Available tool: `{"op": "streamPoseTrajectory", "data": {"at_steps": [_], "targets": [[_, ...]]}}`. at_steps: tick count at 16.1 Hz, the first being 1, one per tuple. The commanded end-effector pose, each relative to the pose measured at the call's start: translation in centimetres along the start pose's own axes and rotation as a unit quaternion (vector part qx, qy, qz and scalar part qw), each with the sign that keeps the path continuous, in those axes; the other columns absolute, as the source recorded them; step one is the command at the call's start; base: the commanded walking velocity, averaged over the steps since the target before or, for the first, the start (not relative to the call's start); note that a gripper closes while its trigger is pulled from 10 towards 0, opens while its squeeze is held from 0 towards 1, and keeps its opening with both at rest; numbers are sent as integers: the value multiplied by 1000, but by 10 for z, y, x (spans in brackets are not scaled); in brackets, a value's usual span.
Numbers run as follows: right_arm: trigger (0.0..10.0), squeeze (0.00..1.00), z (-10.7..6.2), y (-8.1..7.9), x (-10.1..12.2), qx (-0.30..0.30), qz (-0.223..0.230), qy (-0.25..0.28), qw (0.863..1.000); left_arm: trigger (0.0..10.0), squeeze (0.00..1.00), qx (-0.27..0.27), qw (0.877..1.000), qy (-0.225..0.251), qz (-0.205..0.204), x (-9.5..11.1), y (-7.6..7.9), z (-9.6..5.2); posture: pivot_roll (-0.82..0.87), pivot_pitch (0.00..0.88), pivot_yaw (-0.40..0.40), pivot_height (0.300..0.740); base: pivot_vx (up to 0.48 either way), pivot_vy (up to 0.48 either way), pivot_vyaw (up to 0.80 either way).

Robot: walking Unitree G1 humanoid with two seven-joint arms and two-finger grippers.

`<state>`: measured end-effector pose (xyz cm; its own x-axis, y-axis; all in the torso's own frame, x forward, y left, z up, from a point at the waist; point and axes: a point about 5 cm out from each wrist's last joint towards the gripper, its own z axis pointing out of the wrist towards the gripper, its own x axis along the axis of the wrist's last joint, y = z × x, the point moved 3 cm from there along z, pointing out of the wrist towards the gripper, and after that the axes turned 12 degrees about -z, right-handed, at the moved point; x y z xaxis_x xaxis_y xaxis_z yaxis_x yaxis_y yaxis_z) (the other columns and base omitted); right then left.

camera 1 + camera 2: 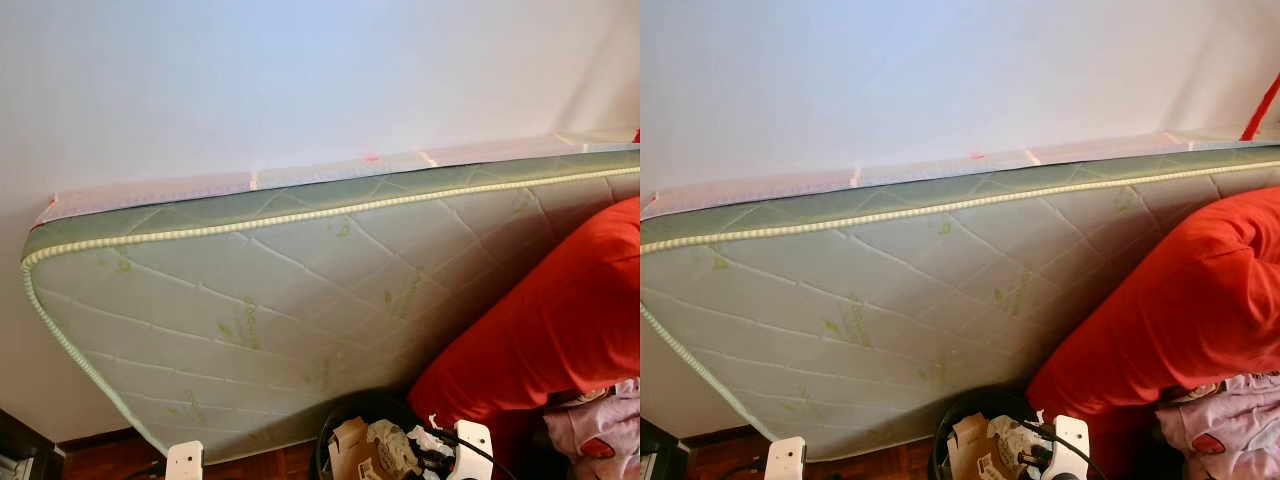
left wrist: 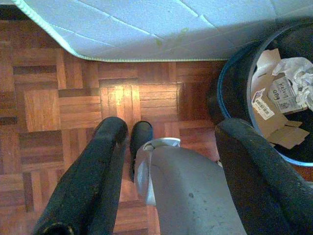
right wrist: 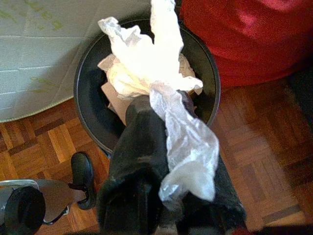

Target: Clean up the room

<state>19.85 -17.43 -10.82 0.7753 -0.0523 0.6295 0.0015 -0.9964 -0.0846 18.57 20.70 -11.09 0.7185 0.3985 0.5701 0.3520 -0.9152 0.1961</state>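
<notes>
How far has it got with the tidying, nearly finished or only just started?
Partway, it seems. The black bin already holds cardboard scraps and crumpled paper, so some rubbish is in. Right now the right gripper holds a crumpled clear plastic wrapper above the bin, not yet dropped. The left gripper hangs open over the parquet floor. Clothes beside the red cushion look left to sort.

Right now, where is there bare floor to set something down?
Bare wooden parquet floor lies in front of the leaning quilted green mattress, to the left of the round black bin. The bin, full of cardboard, and the red cushion crowd the other side.
</notes>
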Motion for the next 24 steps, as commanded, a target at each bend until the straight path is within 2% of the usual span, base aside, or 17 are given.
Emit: {"op": "streamPoseTrajectory", "data": {"at_steps": [1,10,14,24], "targets": [[10000,0,1,0,5,1,0,6,1000,10000,0,0,1000,-8,3,-4,0,0,124,0,-74,740,0,0,0],[10000,0,1,-3,6,3,-7,15,1000,10000,0,2,1000,-8,4,-5,0,0,122,0,-77,740,0,0,0],[10000,0,4,-4,20,4,-6,30,1000,10000,0,-2,1000,-2,3,-3,1,0,123,0,-77,740,0,0,0],[10000,0,6,-6,29,11,-9,44,999,10000,0,-5,1000,0,2,-2,2,0,121,10,-86,740,257,0,0]]}}
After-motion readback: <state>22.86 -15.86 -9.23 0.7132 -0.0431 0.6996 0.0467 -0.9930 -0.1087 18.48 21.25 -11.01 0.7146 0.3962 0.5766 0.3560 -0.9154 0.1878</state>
